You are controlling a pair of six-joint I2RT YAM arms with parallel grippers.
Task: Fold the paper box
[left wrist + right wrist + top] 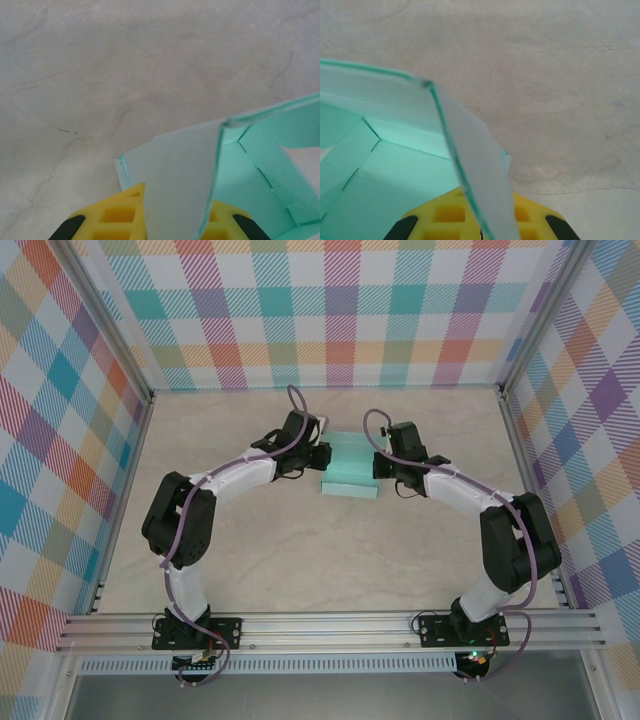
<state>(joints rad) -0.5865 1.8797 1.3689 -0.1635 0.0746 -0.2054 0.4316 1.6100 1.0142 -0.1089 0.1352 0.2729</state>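
While the paper box [350, 478] sits out toward the far middle of the table [300, 570], the left gripper [322, 460] is pinched tight on its left wall and the right gripper [379, 468] is clamped on its right wall.

Left tool [172, 222] pinching pale wall of paper box [250, 170]; mint interior right; marbled table [125, 65] beyond.

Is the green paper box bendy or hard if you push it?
Probably bendy: the paper box has thin walls, and one curves where the left gripper pinches it. Likely light, so a push might slide it.
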